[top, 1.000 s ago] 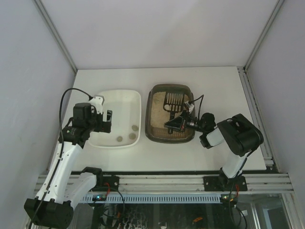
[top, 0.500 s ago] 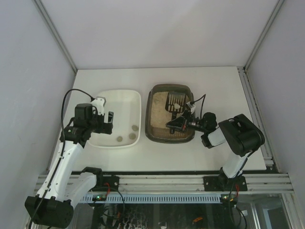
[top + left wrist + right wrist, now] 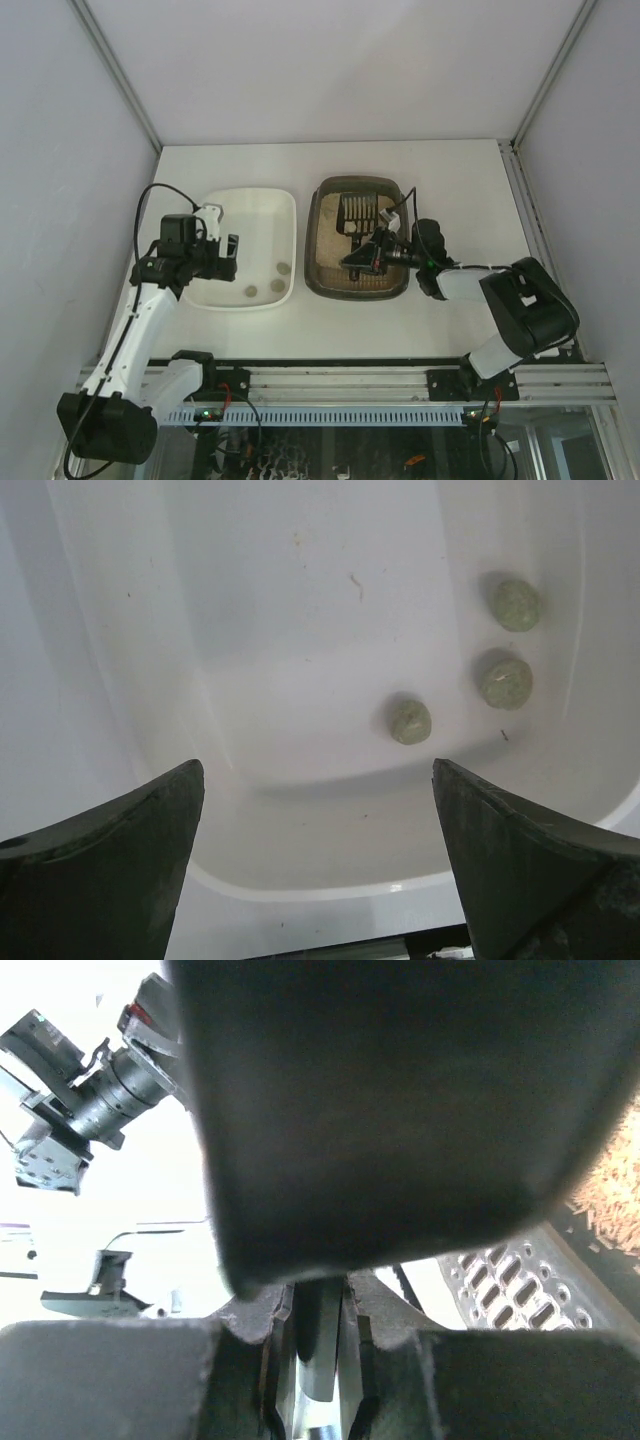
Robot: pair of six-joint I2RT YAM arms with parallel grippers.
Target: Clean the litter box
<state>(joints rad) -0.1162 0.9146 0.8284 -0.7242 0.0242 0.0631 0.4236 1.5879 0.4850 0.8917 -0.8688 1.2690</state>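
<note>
The litter box (image 3: 322, 262) is a dark tray with beige litter (image 3: 617, 1174), standing mid-table. A dark slotted scoop (image 3: 357, 213) lies over its far half, and the box's slotted grate shows in the right wrist view (image 3: 508, 1292). My right gripper (image 3: 368, 256) is over the box's near half, shut on the scoop's handle (image 3: 322, 1332). My left gripper (image 3: 228, 257) is open and empty above the left part of the white tray (image 3: 262, 205). In the left wrist view its fingers (image 3: 120, 850) stand wide apart over the tray's near wall (image 3: 330, 830).
Three grey-green clumps (image 3: 409, 720) lie in the white tray, near its right wall, and all three show in the top view (image 3: 278, 285). The two trays stand side by side. Grey enclosure walls ring the table, with the metal rail at the near edge.
The right gripper has turned a little and the scoop has turned slightly left over the far litter. The left gripper has shifted only a little.
</note>
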